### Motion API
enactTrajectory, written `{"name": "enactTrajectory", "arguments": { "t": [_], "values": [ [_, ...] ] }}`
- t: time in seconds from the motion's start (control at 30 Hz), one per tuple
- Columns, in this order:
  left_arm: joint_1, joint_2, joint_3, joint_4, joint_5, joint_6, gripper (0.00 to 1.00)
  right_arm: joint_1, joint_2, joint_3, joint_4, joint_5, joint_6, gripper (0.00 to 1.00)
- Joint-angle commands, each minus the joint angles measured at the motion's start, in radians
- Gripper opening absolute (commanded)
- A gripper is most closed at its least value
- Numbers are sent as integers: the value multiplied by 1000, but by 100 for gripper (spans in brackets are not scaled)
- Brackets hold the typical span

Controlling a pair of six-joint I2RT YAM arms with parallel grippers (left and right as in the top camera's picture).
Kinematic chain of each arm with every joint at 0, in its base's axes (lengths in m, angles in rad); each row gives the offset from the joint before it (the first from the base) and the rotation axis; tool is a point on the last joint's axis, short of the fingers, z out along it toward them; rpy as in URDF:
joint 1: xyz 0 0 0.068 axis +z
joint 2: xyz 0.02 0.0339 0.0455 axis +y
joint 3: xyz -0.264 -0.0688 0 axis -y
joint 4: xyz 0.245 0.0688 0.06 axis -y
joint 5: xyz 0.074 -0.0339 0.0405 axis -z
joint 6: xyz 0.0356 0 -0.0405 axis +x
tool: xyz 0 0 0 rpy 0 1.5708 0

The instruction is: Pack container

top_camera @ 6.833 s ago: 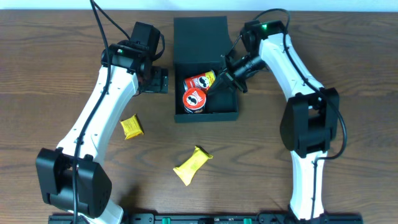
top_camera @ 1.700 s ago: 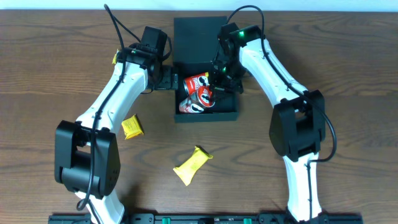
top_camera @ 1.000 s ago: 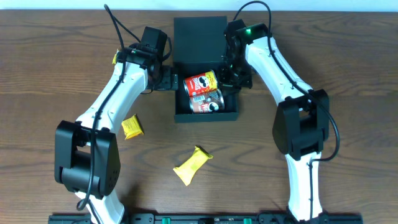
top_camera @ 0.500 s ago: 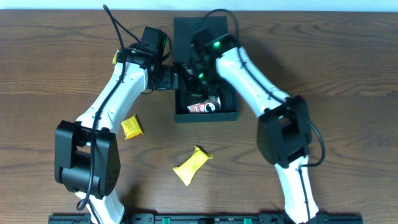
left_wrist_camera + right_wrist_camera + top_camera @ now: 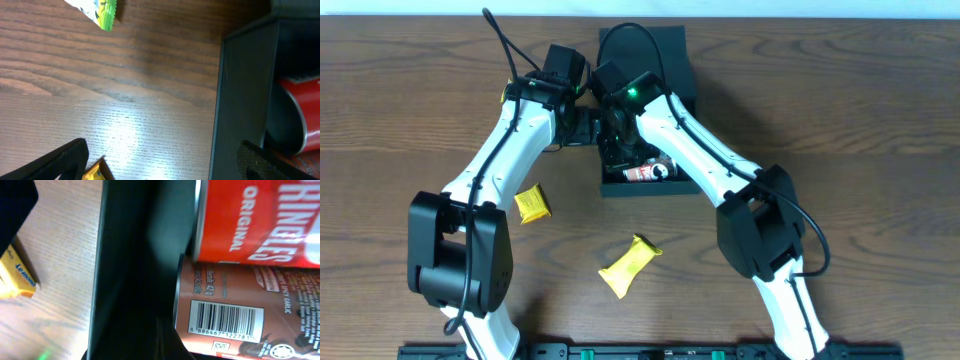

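The container (image 5: 660, 188) sits on the table (image 5: 880, 120) with its lid (image 5: 660, 50) thrown back. Inside, a red can (image 5: 250, 215) and a brown can (image 5: 225, 310) lie side by side. The right gripper (image 5: 618, 150) dips in by the container's left wall; I can't tell how its jaws stand. The left gripper (image 5: 588, 128) straddles that wall, jaws apart. A yellow packet (image 5: 530, 204) lies front-left of the container, and a second packet (image 5: 628, 265) lies in front.

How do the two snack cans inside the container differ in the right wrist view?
The red can carries large white ORIGINAL lettering; the orange-brown can carries small print. The orange-brown can shows a barcode facing the camera; the red can shows none. Both lie on their sides, side by side, inside the container.
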Motion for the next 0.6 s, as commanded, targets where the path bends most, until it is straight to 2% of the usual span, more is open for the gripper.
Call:
{"name": "enactTrajectory", "arguments": {
  "t": [0.0,0.07,0.1,0.3,0.57],
  "values": [
    [-10,2,4,-5,30,0,96,23,-11,7,5,97,-26,1],
    [-10,2,4,-11,-22,-6,100,21,-11,7,5,125,-25,2],
    [-9,2,4,-17,-53,-15,97,19,-11,7,5,137,-26,1],
    [18,-12,15,-32,67,-7,96,13,-11,7,3,161,-32,1],
    [71,-50,15,-48,-24,-6,95,8,-11,7,-5,192,-32,2]
  ]
}}
